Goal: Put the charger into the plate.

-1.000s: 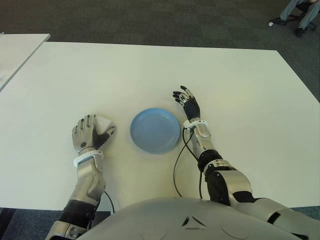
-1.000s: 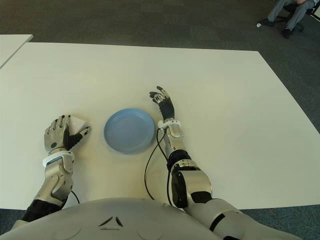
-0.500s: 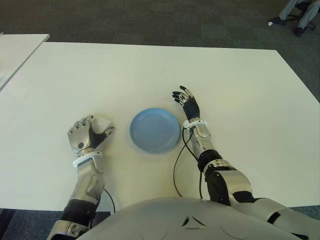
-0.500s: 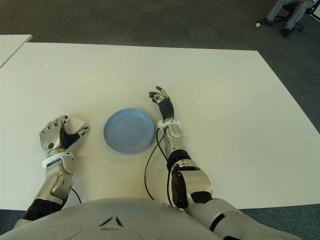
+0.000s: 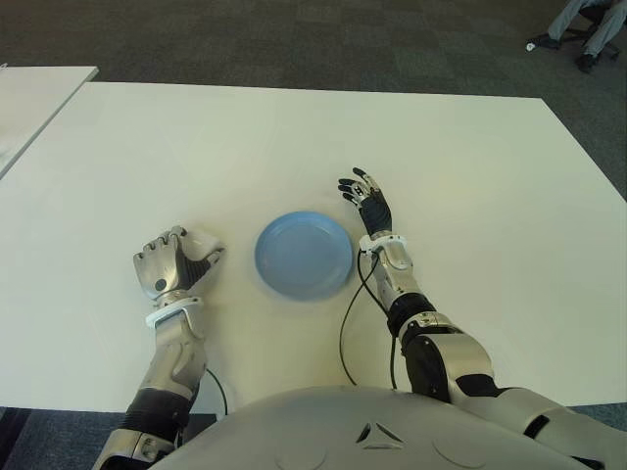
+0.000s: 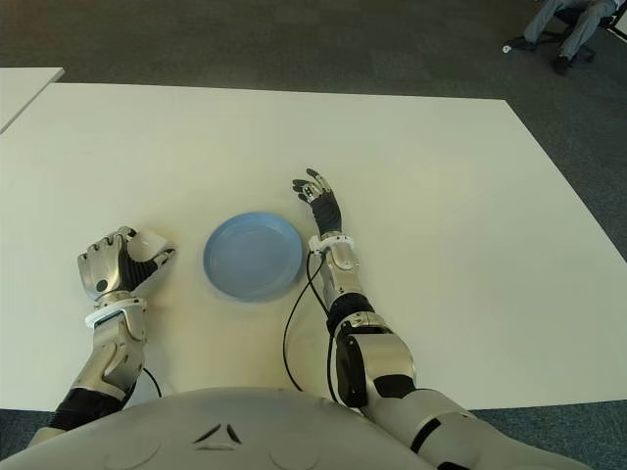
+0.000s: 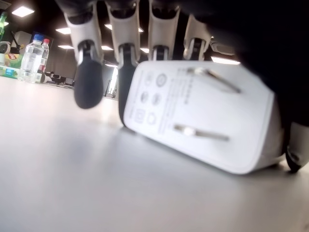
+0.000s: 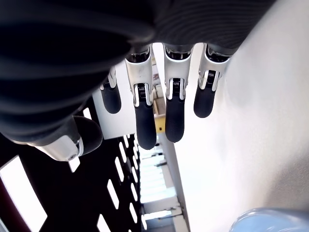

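On my worktop (image 5: 245, 137) the plate (image 5: 304, 256) lies near the middle, toward the near edge. To its left I have the left hand (image 5: 168, 264), with the charger (image 7: 205, 113) under its fingers (image 7: 87, 72) and lying on the worktop, apart from the plate. Just right of the plate, at its far side, sits my right hand (image 5: 370, 207). A cable (image 5: 345, 323) runs from that wrist toward the near edge. A second table (image 5: 34, 93) stands far left.
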Controlling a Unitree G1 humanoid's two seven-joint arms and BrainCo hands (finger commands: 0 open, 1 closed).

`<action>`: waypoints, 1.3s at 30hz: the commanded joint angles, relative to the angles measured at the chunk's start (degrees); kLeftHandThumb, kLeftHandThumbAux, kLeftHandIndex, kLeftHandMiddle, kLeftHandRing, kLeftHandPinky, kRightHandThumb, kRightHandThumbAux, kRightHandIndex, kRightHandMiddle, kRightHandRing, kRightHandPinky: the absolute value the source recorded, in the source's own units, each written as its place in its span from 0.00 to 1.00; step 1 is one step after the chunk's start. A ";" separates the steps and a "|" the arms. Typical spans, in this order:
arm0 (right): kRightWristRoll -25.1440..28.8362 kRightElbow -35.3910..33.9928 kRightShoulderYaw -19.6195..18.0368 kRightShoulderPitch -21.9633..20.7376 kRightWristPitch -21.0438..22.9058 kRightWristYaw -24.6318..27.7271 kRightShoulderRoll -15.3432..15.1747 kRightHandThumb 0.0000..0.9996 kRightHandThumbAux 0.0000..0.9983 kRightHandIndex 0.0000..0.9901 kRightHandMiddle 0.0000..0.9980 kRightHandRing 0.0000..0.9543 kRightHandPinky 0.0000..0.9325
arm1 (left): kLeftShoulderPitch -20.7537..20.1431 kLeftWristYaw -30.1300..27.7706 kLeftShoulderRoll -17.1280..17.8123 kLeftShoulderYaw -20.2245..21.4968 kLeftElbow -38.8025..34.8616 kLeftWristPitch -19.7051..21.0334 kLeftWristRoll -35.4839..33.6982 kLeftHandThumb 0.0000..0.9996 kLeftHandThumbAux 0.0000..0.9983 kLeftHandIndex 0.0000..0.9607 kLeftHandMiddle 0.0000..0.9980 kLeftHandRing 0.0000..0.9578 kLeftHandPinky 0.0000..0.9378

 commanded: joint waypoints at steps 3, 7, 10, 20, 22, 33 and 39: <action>0.61 1.58 -0.35 2.23 1.76 -0.38 2.50 0.00 0.48 0.14 0.33 0.29 0.21 | 1.17 -1.83 -0.12 -0.71 0.09 0.63 -0.36 0.85 0.67 0.41 0.53 0.81 0.83; 0.54 1.55 -0.34 2.25 1.80 -0.42 2.47 0.00 0.48 0.14 0.34 0.29 0.22 | 1.35 -1.71 -0.28 -0.70 -0.91 0.52 -0.40 0.85 0.67 0.41 0.53 0.83 0.87; 0.46 1.56 -0.30 2.28 1.81 -0.45 2.42 0.00 0.47 0.14 0.34 0.29 0.23 | 1.59 -1.84 -0.50 -0.63 -1.95 0.38 -0.61 0.85 0.67 0.41 0.53 0.84 0.88; 0.69 1.34 -0.40 2.35 2.16 -0.16 2.42 0.00 0.46 0.14 0.33 0.28 0.22 | 2.83 -2.89 -0.93 0.61 -6.52 -2.54 -3.73 0.86 0.67 0.42 0.55 0.87 0.90; 0.78 1.27 -0.47 2.36 2.32 -0.13 2.45 0.00 0.46 0.14 0.33 0.29 0.22 | 2.93 -2.61 -1.04 1.02 -7.43 -3.37 -4.46 0.86 0.67 0.42 0.55 0.88 0.90; 0.88 1.21 -0.61 2.39 2.57 -0.08 2.48 0.00 0.46 0.13 0.33 0.29 0.21 | 0.17 -8.58 -0.60 2.78 -17.04 -2.42 -4.38 0.86 0.67 0.42 0.55 0.89 0.90; 0.76 1.23 -0.55 2.44 2.31 -0.13 2.49 0.00 0.46 0.13 0.33 0.28 0.21 | -1.54 -13.99 -0.71 1.55 -25.38 -1.21 -1.72 0.86 0.67 0.42 0.55 0.89 0.89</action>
